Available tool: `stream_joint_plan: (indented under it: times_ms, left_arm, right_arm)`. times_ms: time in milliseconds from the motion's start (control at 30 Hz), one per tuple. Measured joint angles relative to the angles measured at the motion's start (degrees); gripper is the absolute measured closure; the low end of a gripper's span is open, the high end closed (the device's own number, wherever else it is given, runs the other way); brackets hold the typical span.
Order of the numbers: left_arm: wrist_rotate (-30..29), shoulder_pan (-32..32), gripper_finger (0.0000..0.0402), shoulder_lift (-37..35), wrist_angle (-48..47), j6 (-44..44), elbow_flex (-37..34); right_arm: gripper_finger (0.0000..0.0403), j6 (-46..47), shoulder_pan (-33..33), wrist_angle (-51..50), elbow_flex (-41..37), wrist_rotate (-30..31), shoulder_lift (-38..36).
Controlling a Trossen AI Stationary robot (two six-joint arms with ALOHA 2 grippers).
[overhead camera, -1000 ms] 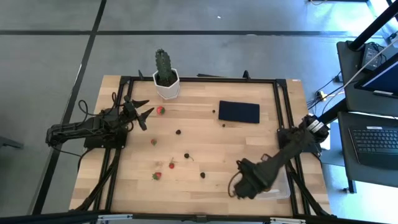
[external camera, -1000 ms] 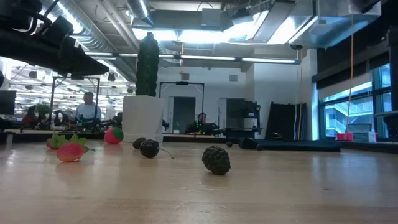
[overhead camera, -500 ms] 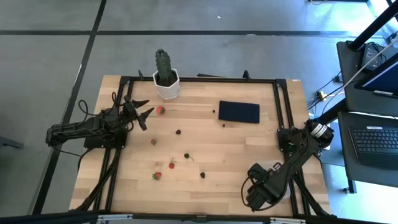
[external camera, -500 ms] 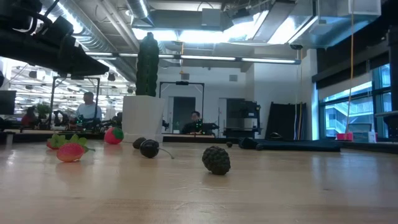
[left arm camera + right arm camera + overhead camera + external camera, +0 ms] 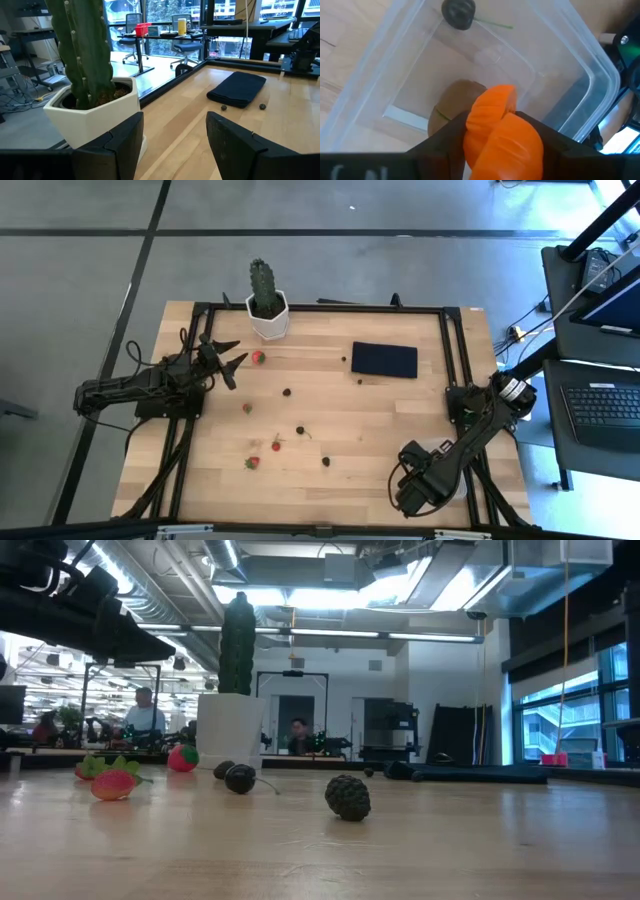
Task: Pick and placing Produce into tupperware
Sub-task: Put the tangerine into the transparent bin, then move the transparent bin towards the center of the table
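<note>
My right gripper [image 5: 413,486] hovers at the table's near right corner over the clear tupperware [image 5: 455,478], shut on an orange ball [image 5: 502,130]. Inside the tupperware [image 5: 580,65] lie a brown kiwi-like oval [image 5: 452,97] and a dark berry [image 5: 459,11] with a green stem. Red strawberries [image 5: 258,358] [image 5: 252,463] and small dark berries [image 5: 300,430] lie loose on the wood. My left gripper [image 5: 232,363] waits open at the left edge, close to the far strawberry. The low view shows a strawberry [image 5: 112,783] and dark berries [image 5: 348,797]. My right gripper pinches the orange ball [image 5: 490,107] between its two fingers [image 5: 447,137], one on each side. The fingers come from above, pointing down. The ball is lifted clear, hanging over the open tupperware above the brown oval.
A green cactus in a white pot [image 5: 266,305] stands at the far edge, near my left gripper [image 5: 172,135]. A flat black rectangle [image 5: 384,360] lies far right of centre. Black frame rails [image 5: 455,350] run along the table's sides. People show in the room behind.
My right gripper has moved toward the table's right edge, carrying the orange ball from beside the tupperware to above its opening, then held still. The left arm and the loose produce have stayed put.
</note>
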Motion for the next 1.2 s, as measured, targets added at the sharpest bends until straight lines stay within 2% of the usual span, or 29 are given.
stream_joint_plan:
  times_ms: [267,433,933,1200]
  left_arm:
    - [0.0,0.01,0.0193,0.0,0.0,0.02,0.0]
    - [0.0,0.0,0.0193,0.01,0.01,0.02,0.01]
    - [0.0,0.0,0.0193,0.01,0.01,0.04,0.01]
    - [0.0,-0.01,0.0193,0.0,0.01,0.07,0.0]
  right_arm:
    - [0.0192,1.64,-0.11,-1.16,-0.02,0.02,-0.01]
    - [0.0167,-0.51,-0.13,-0.63,-0.02,0.07,-0.01]
    - [0.0163,-3.33,-0.13,-1.25,-0.02,0.22,0.01]
    - [0.0163,-3.24,-0.36,3.82,-0.02,0.7,0.01]
